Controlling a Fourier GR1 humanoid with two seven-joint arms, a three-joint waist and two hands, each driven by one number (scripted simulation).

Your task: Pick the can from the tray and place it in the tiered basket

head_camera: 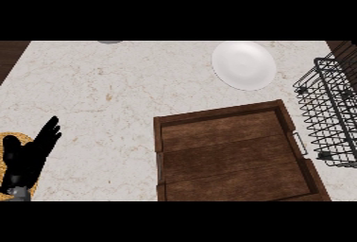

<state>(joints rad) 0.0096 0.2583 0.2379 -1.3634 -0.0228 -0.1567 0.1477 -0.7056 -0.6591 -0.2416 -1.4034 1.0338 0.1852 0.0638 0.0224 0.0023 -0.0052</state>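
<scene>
Left hand (28, 158) at lower left of frame, fingers straight, grasping nothing. Wooden tray (230, 124) lower centre on marble counter (105, 94); wire tiered basket (331, 113) at right edge. White plate (243, 64) upper right.

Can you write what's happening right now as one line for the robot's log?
left hand: open, resting at left edge | right hand: not in view | tray: no can visible | tiered basket: at right | plate: behind tray

Dark wooden tray (230, 153) lies just beside the black wire tiered basket (331, 113).
</scene>
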